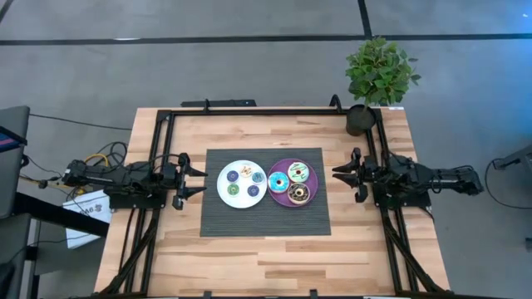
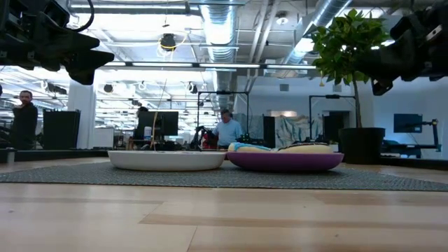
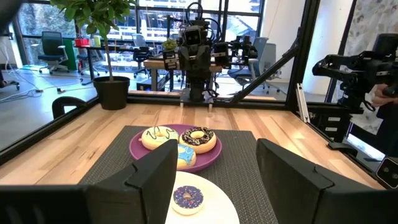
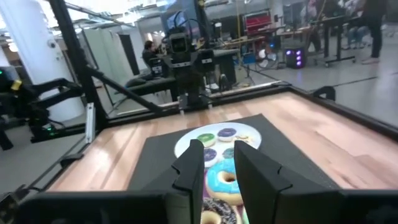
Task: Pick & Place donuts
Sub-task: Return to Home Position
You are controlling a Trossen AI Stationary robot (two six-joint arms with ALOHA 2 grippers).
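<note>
Bare table [image 1: 266, 257] wood rings the dark mat [image 1: 266, 220] on every side. Mid-mat, the white plate [image 1: 241, 203] and purple plate [image 1: 283, 203], rims meeting and carrying donuts [image 1: 278, 182], bar any low pass. The left gripper [image 1: 196, 178] and right gripper [image 1: 336, 173] hang raised off either mat end. A potted plant [image 1: 378, 75] fills the right arm's far corner. Black frame rails [image 1: 266, 111] border the table.

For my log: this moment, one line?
iced toy donuts on round white plate, round purple plate | left pincer open, right pincer nearly shut, off plates
</note>
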